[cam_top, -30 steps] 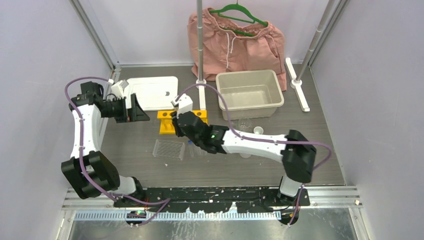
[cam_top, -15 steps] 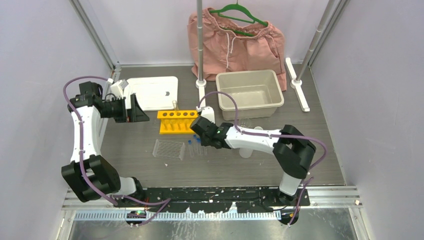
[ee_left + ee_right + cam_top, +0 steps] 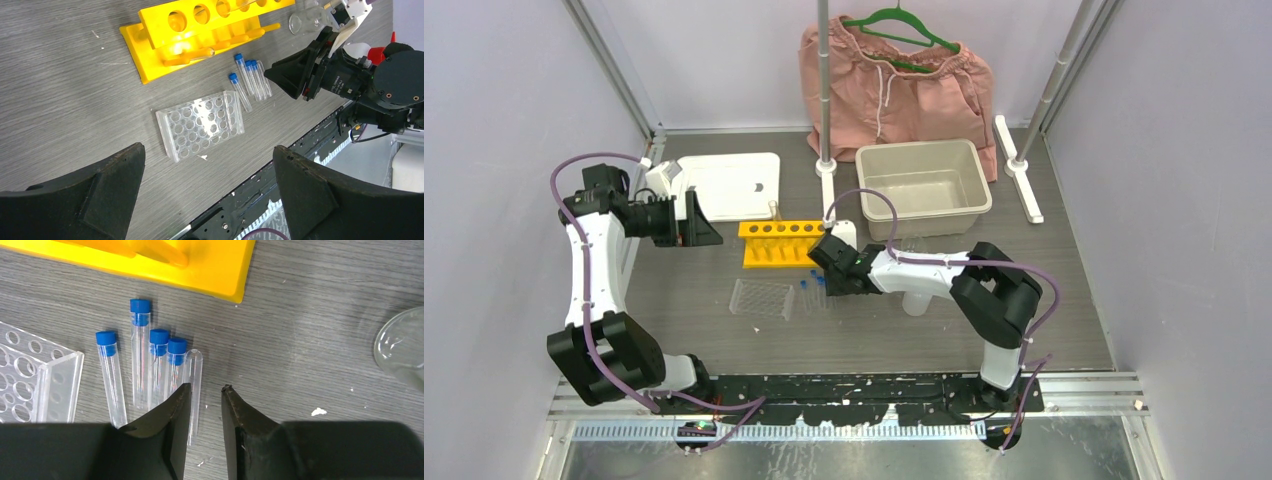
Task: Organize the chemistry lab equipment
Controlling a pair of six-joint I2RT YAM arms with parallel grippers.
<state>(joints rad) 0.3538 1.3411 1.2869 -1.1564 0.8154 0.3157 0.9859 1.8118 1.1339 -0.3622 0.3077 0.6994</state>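
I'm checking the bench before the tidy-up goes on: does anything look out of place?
Yes. Four blue-capped tubes and one uncapped tube lie loose on the table beside the clear tray, not in the yellow rack. Pink shorts at the back are no lab gear.

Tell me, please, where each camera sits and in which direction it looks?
Top external: above and behind the bases, looking down on the table; both arms, left pincer and right pincer show.
Left wrist: raised on the left arm, looking down at the clear tray and yellow rack; own wide-open fingers below.
Right wrist: low over the blue-capped tubes, facing the rack; own fingers, slightly apart, below.
Shared: both wrist views show tubes, tray and rack.
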